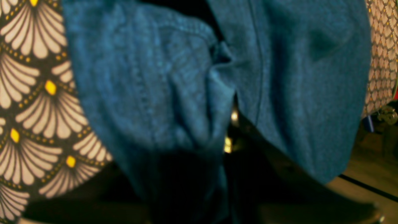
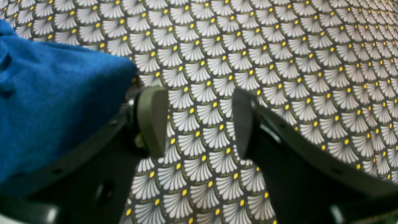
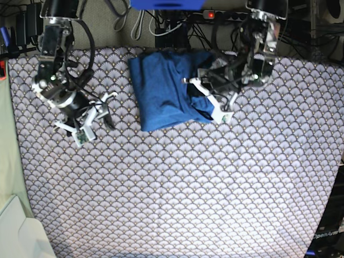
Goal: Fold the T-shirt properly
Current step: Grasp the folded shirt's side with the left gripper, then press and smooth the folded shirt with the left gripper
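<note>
Where bunched at one edge, soft heathered blue T-shirt [image 3: 164,88], folded.

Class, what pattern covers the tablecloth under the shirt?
The tablecloth has white fan-shaped scales with yellow dots on dark ground; clearest in the right wrist view.

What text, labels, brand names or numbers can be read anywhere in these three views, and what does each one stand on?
"OpenArm": pale lettering on the dark equipment at the base view's bottom right corner; its last letters are cut off or too small to read.
The plain blue knit T-shirt: no print or label shows.
The fan-patterned tablecloth with yellow dots: pattern only, no text.
Both wrist views: no text.
</note>
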Controlling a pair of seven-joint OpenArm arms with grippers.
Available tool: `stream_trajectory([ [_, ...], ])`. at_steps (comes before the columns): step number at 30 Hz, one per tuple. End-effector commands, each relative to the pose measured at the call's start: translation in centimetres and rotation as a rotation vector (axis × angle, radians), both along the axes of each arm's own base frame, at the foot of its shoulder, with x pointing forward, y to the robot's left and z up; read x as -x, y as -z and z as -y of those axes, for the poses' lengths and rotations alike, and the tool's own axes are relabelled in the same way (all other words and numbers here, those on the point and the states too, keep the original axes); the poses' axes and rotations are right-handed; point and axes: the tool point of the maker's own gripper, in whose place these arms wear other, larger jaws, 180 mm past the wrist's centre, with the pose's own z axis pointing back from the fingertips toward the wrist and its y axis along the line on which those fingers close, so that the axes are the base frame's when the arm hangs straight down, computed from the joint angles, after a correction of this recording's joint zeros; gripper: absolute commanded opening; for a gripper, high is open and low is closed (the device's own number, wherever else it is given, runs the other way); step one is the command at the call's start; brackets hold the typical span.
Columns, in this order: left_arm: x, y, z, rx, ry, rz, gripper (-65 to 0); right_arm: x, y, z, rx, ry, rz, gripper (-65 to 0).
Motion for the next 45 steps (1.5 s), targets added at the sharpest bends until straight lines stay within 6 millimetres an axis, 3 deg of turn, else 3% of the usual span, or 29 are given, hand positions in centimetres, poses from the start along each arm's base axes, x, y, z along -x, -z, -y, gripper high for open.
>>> stream_trajectory([
  [1,-0.6,0.0,-1.1,-0.053,-0.001,0.002,-64.4,-0.9,-1.7,0.5,-0.009,0.008,0.061,-31.3],
  [5,-2.7,-1.4,-0.8,-0.062,0.028,0.023,-64.7,-1.5,-2.4,2.0,-0.002,0.048,0.081,-31.3],
  [11,-6.0,-3.6,-1.9,-0.149,0.074,0.054,-64.7,-1.6,-2.9,5.9,0.044,0.131,0.083,-31.2],
  [15,-7.5,-4.2,-1.2,-0.272,0.173,0.107,-64.7,-1.7,-3.8,8.6,0.080,0.175,0.099,-31.1],
  [20,-7.8,-3.0,2.6,-0.375,0.385,0.120,-64.7,-1.4,-4.3,11.2,0.123,0.216,0.098,-31.1],
  [26,-9.2,-3.3,6.5,-0.447,0.559,0.250,-64.7,-0.8,-5.0,14.4,0.155,0.290,0.107,-31.0],
  [38,-12.3,-3.3,9.7,-0.720,0.836,0.564,-64.7,1.0,-6.4,19.9,0.188,0.436,0.126,-31.0],
  [45,-12.2,-4.4,12.9,-0.752,0.918,0.728,-64.8,1.5,-6.5,20.8,0.191,0.463,0.126,-31.0],
])
